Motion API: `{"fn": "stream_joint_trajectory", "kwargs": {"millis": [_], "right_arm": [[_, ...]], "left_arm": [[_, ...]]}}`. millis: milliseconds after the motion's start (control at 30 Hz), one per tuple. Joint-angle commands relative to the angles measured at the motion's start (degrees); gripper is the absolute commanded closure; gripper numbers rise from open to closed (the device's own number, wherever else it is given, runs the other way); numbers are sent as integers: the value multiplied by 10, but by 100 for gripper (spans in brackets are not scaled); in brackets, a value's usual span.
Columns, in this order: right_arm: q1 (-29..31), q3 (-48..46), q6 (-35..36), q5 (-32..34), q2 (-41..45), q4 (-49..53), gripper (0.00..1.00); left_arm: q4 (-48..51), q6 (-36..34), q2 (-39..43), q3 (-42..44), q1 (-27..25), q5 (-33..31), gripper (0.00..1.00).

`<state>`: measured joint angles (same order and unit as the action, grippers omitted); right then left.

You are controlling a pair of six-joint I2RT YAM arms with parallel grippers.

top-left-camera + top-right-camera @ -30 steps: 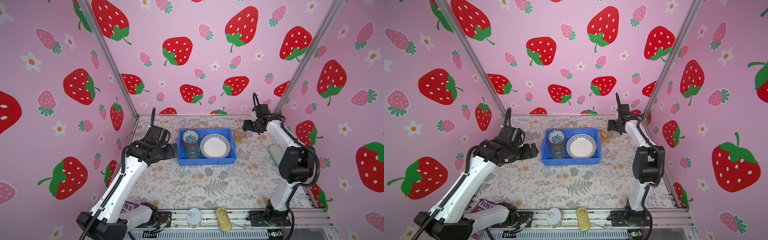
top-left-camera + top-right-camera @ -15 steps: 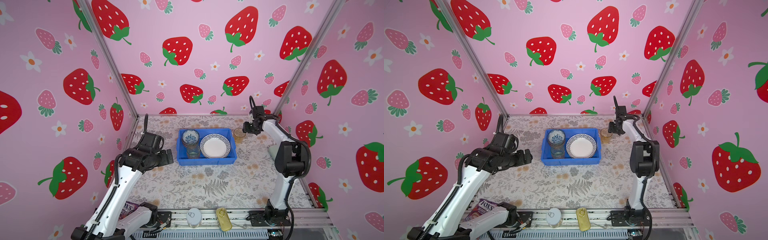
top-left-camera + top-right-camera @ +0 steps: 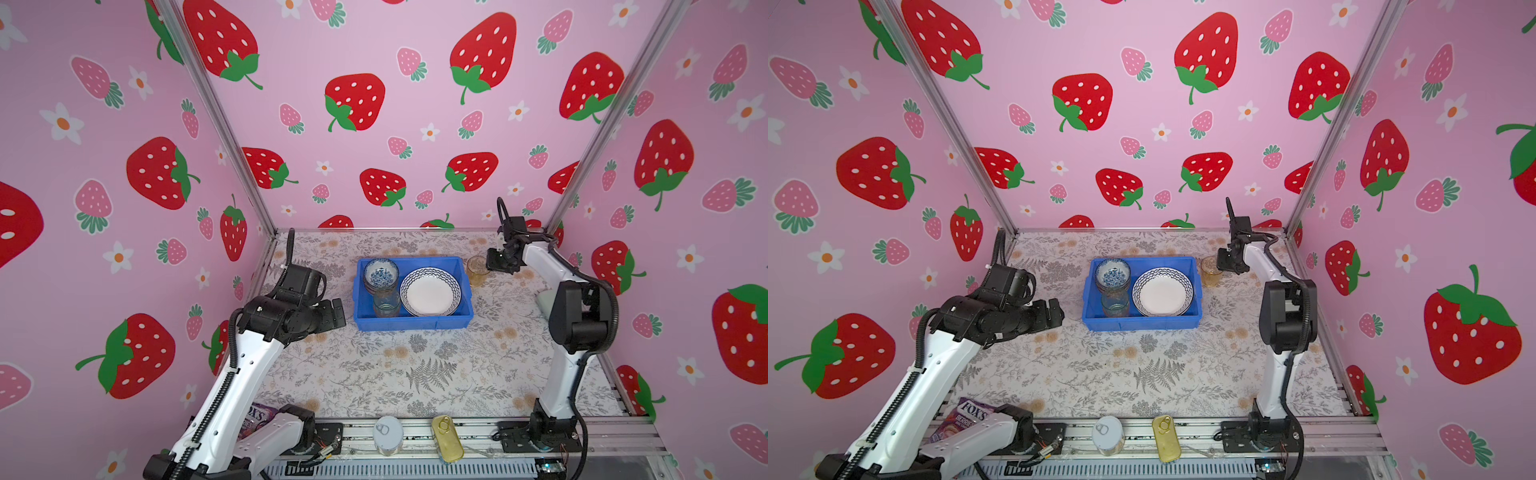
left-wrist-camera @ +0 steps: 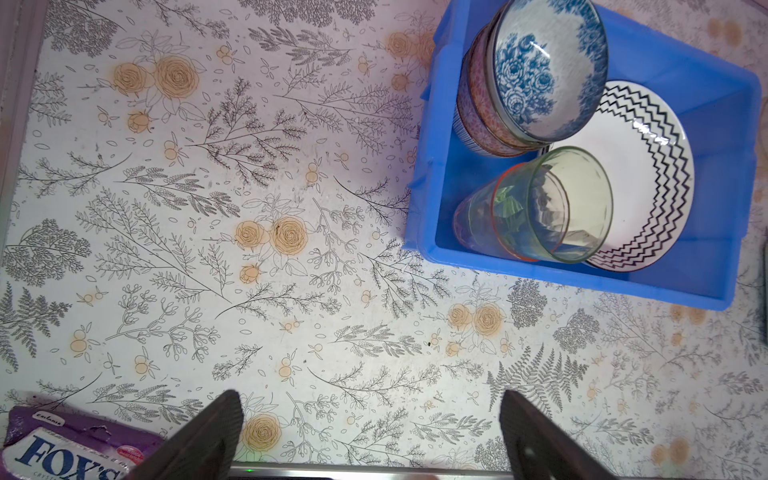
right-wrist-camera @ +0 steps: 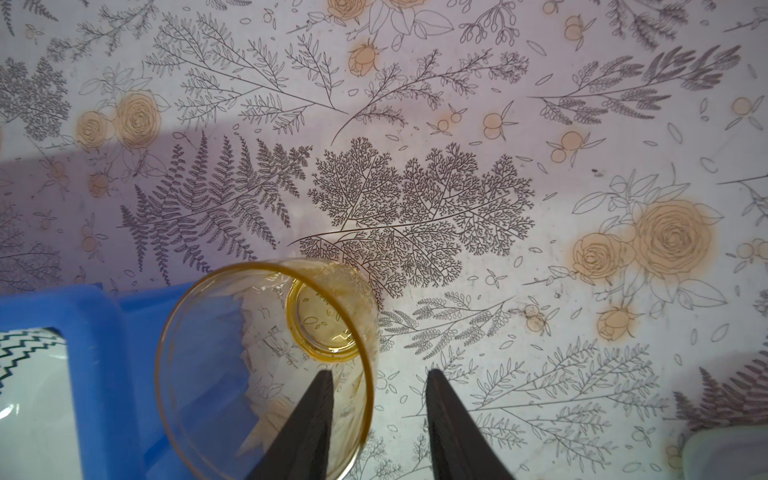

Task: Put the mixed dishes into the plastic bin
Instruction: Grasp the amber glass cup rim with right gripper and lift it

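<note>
The blue plastic bin (image 3: 411, 322) (image 3: 1142, 322) (image 4: 428, 166) holds a stack of patterned bowls (image 3: 380, 275) (image 4: 540, 75), a white wavy-rimmed plate (image 3: 430, 293) (image 4: 648, 174) and nested green and pink tumblers (image 3: 386, 305) (image 4: 552, 208). An amber tumbler (image 3: 477, 270) (image 3: 1209, 271) (image 5: 324, 328) stands upright on the mat just outside the bin's far right corner. My right gripper (image 3: 496, 264) (image 5: 379, 372) straddles its rim, one finger inside and one outside, with a gap still showing. My left gripper (image 3: 336, 313) (image 4: 370, 395) hangs wide open and empty to the left of the bin.
A silver round tin (image 3: 387, 434) and a gold oval tin (image 3: 446, 438) lie on the front rail. A purple candy bag (image 3: 965, 417) (image 4: 62, 449) sits at the front left by the left arm's base. A pale object (image 3: 542, 301) rests near the right wall.
The right gripper's jaws have narrowed over the amber tumbler's rim. The left arm has drawn back from the bin toward the left, still open.
</note>
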<state>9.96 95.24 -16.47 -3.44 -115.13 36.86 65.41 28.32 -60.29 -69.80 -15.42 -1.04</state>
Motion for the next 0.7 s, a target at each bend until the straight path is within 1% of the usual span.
{"fn": "stream_joint_trajectory", "kwargs": {"millis": [0,133,533,567,667], "right_arm": [[-4,-7,2,-1,-8,-1,65],[-4,-5,2,-1,-13,0,66],[-4,-1,7,-11,-20,-1,76],[-4,-1,8,-11,-21,-1,78],[-4,2,7,-13,-24,1,88]], "left_arm": [[2,-4,0,4,6,2,1],[4,-6,2,10,10,4,1],[-1,-10,3,19,21,12,1],[-1,-10,4,20,21,13,1],[0,-10,5,22,23,13,1]]}}
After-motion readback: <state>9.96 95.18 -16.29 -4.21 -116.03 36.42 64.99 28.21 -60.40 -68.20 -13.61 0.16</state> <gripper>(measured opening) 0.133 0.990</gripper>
